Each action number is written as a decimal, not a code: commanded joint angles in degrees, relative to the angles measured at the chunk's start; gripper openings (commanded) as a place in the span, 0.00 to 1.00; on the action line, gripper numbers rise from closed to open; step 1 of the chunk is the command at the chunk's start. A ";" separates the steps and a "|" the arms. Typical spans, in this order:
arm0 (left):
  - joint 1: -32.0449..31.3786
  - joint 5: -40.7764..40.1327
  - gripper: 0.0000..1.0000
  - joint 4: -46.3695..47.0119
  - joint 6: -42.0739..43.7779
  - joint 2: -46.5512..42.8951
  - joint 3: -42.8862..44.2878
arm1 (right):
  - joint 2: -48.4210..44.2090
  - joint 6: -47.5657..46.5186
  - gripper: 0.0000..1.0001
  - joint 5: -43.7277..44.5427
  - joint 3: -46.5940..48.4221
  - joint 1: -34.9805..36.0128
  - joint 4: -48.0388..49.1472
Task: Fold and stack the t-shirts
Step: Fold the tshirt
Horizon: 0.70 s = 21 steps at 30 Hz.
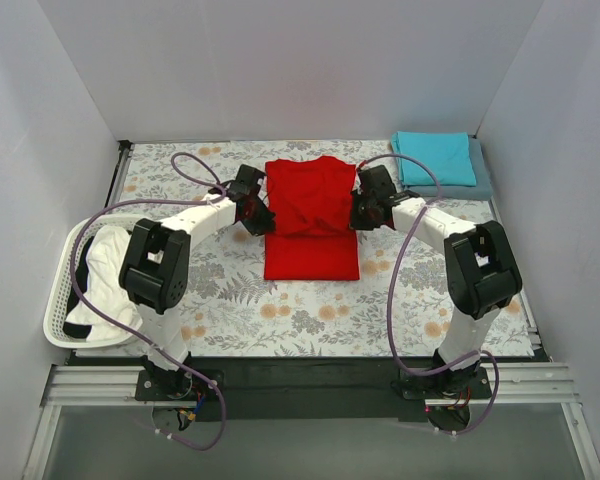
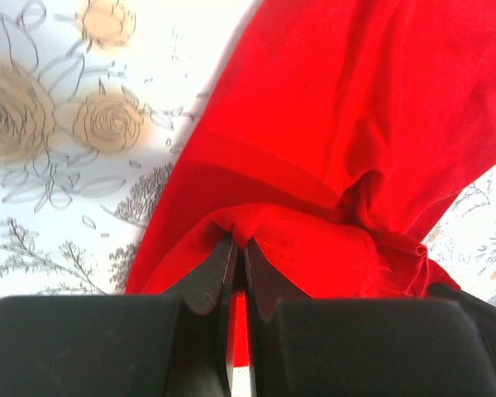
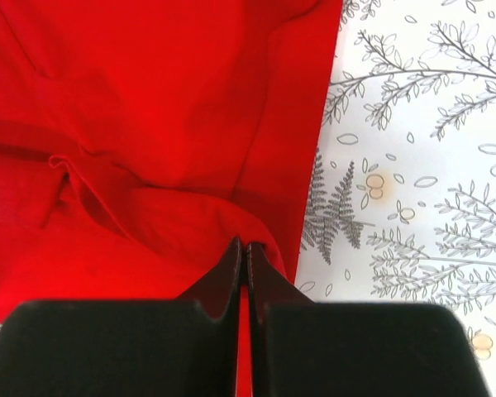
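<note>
The red t-shirt (image 1: 311, 220) lies in the middle of the floral cloth, its lower part partly folded over its upper part. My left gripper (image 1: 259, 216) is shut on the shirt's left edge; in the left wrist view the red t-shirt (image 2: 347, 124) bunches at my closed left gripper (image 2: 238, 243). My right gripper (image 1: 359, 212) is shut on the right edge; in the right wrist view the red t-shirt (image 3: 149, 124) is pinched at my closed right gripper (image 3: 245, 244). A folded teal t-shirt (image 1: 436, 157) lies on a folded grey-blue t-shirt (image 1: 482, 176) at the back right.
A white lattice basket (image 1: 62, 308) with white and dark cloth stands at the left edge. White walls enclose the floral tablecloth (image 1: 230, 300) on three sides. Purple cables loop over both arms.
</note>
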 commanded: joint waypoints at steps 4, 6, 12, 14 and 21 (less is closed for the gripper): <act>2.76 3.41 0.26 2.66 2.69 -0.34 3.18 | 1.94 -3.24 0.41 -5.31 5.21 -2.22 2.06; 3.64 4.38 0.49 3.89 4.18 -1.04 3.18 | 1.33 -3.77 0.60 -5.41 6.44 -3.10 2.06; 4.17 6.74 0.56 4.42 5.77 -6.49 2.04 | -3.24 -4.91 0.79 -7.16 8.21 -3.37 -0.39; 3.65 8.07 0.46 4.42 4.98 -8.50 -1.02 | -5.35 -4.74 0.68 -7.78 5.84 -1.97 -0.57; 0.57 12.11 0.00 8.72 3.48 -8.62 -8.51 | -6.77 -3.77 0.47 -7.25 -1.38 2.78 1.97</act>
